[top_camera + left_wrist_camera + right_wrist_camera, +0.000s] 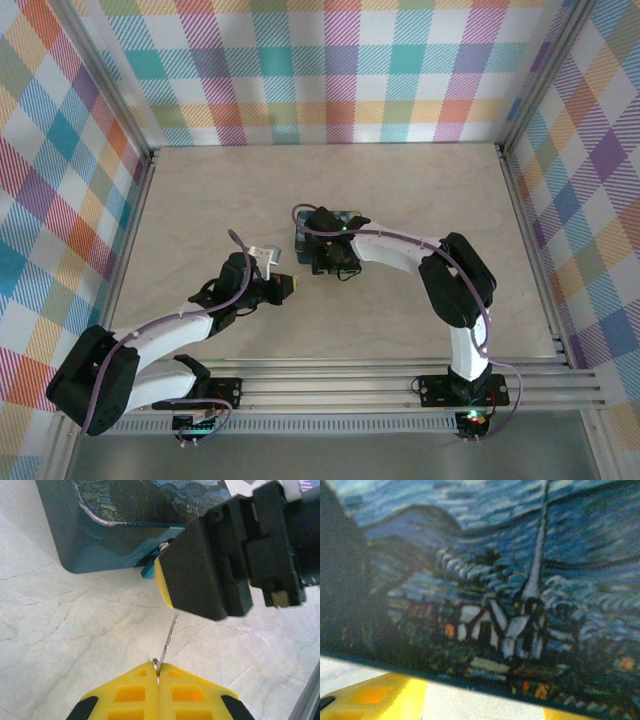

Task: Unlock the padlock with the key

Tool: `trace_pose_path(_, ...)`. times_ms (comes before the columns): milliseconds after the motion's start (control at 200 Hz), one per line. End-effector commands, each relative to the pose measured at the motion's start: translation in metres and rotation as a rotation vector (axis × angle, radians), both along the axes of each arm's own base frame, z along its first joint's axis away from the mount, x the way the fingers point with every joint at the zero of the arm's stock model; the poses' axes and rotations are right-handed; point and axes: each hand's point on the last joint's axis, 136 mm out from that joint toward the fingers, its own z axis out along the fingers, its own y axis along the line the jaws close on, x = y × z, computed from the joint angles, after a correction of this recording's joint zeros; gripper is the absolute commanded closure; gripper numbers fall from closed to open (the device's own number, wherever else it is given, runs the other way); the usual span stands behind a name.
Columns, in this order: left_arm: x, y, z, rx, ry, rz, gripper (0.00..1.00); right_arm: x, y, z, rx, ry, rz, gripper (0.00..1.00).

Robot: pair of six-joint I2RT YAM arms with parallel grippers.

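Note:
My left gripper [158, 672] is shut on the head of the thin silvery key [168, 637]. The key's blade points up towards the black and yellow finger [200, 570] of my right gripper. Beside that finger a small blue piece of the padlock [148, 570] pokes out at the lower edge of the dark-blue painted box [110, 530]; the rest of it is hidden. My right gripper [480, 707] is open, its yellow fingertips [380, 697] wide apart just in front of the box [495, 580]. From above, the left gripper [290, 285] sits just left of the right gripper [335, 262].
The box [301, 236] lies mid-table under the right wrist. The pale marble tabletop [200, 200] stretches around it. Checked walls enclose three sides, with metal rails [400, 385] along the near edge.

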Motion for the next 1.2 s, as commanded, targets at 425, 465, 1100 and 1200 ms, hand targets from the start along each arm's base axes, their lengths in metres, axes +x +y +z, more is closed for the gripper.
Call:
trace_pose_path(425,-0.011,0.011,-0.006,0.033,0.011,0.016,1.0,0.055,0.014,0.008,0.035,-0.279,-0.007,0.52)
trace_pose_path(465,-0.012,0.012,-0.006,0.033,0.012,0.016,1.0,0.057,0.015,0.007,0.034,-0.284,-0.002,0.52)
trace_pose_path(1100,-0.019,0.019,-0.006,0.043,0.001,0.025,1.0,0.072,0.002,-0.012,0.016,-0.299,-0.033,0.56)
trace_pose_path(1200,-0.019,0.019,-0.006,0.043,-0.002,0.024,1.0,0.075,0.002,-0.014,0.02,-0.295,-0.031,0.58)
